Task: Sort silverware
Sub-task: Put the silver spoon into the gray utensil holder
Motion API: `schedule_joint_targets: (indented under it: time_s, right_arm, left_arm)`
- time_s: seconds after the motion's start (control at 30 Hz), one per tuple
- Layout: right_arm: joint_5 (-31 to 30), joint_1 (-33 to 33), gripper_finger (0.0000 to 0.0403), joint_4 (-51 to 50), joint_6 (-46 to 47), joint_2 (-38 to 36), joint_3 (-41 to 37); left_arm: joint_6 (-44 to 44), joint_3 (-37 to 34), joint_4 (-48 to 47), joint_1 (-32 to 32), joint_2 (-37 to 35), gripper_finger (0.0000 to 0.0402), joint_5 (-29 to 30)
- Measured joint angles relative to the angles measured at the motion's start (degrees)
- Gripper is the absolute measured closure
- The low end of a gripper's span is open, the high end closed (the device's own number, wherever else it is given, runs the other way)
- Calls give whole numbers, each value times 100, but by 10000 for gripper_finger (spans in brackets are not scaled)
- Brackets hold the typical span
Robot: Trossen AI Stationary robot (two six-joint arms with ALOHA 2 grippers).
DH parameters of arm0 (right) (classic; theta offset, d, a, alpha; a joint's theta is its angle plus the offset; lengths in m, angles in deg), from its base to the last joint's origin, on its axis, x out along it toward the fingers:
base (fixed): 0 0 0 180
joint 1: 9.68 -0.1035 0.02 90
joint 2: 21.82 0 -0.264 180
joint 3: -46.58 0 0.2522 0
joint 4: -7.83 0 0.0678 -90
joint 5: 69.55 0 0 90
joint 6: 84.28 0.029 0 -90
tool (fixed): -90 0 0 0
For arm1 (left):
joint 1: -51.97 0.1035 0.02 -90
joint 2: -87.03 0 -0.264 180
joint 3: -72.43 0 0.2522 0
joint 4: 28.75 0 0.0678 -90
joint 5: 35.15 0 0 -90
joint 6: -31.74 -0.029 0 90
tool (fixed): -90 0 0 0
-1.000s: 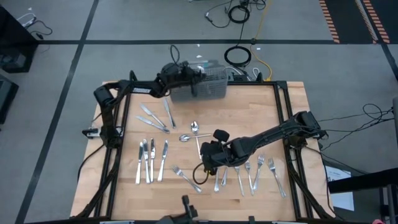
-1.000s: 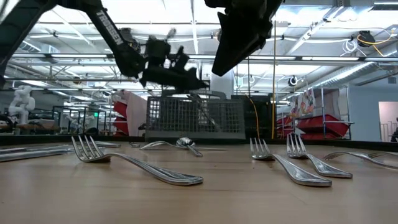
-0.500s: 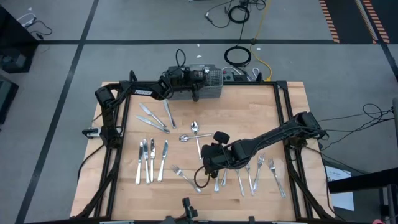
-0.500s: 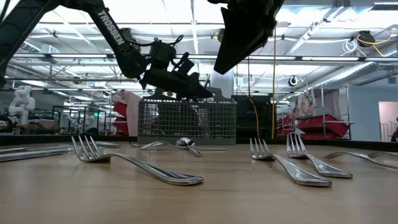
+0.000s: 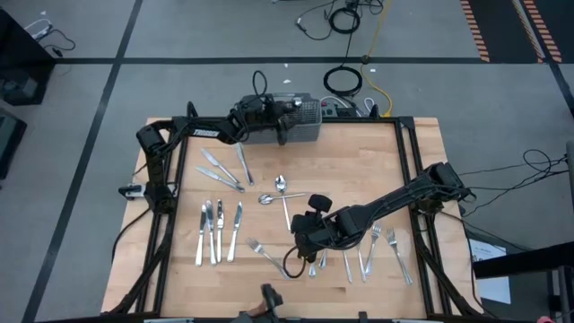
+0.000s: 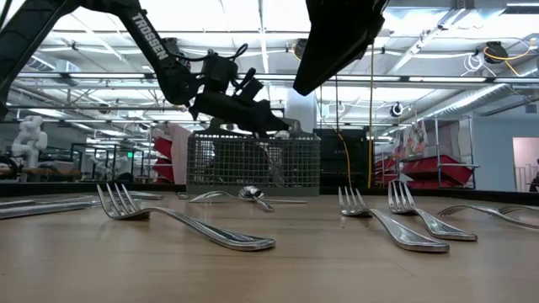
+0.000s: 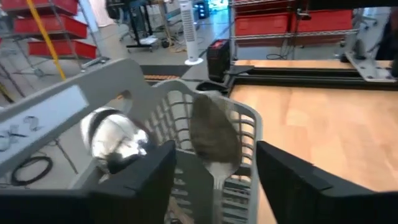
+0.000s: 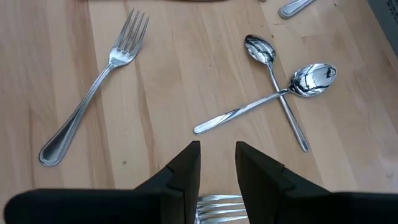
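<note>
Silverware (image 5: pixel 218 231) lies spread over the wooden table (image 5: pixel 421 152) seen from above, knives left, forks right, while the left gripper (image 5: pixel 285 114) hovers open over the mesh basket (image 5: pixel 305 121) at the far edge. Level across, forks (image 6: pixel 181 220) block the foreground. Wrist views: spoon (image 7: pixel 213 140) stands in the basket; right gripper (image 8: pixel 217 163), parted narrowly above fork tines, faces two crossed spoons (image 8: pixel 280 93).

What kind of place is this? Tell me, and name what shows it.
Probably a robotics lab or workshop in an industrial hall: a wooden table on a dark frame, cables on a grey floor with marked lines, and red bins on shelving under open ceiling trusses.
</note>
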Motion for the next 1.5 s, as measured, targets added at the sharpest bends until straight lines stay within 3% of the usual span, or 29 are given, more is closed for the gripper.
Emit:
schedule_joint_targets:
  time_s: [0.2,0.4,0.67,0.83,1.0,1.2,1.5]
  right_arm:
    - [-102,0,309,-47,2,0,0]
    - [-428,7,309,-103,140,0,-1]
    - [-1261,313,309,218,745,0,-558]
    - [-683,912,309,1630,163,39,-995]
    - [35,1345,298,2350,-278,332,-1052]
    - [139,1514,276,2315,-202,698,-1060]
    - [340,1541,256,2424,34,872,-1059]
  left_arm:
    - [158,0,80,-4,-404,119,69]
    - [608,0,-603,-16,-1716,114,-489]
    - [564,11,-3412,-214,-4338,114,-1581]
    - [150,11,-5323,-671,-5412,114,-1737]
    - [350,-91,-6382,-1247,-5864,114,-1665]
    - [595,-646,-6380,-1858,-6017,114,-1512]
    - [704,-1080,-6393,-2163,-5998,114,-1429]
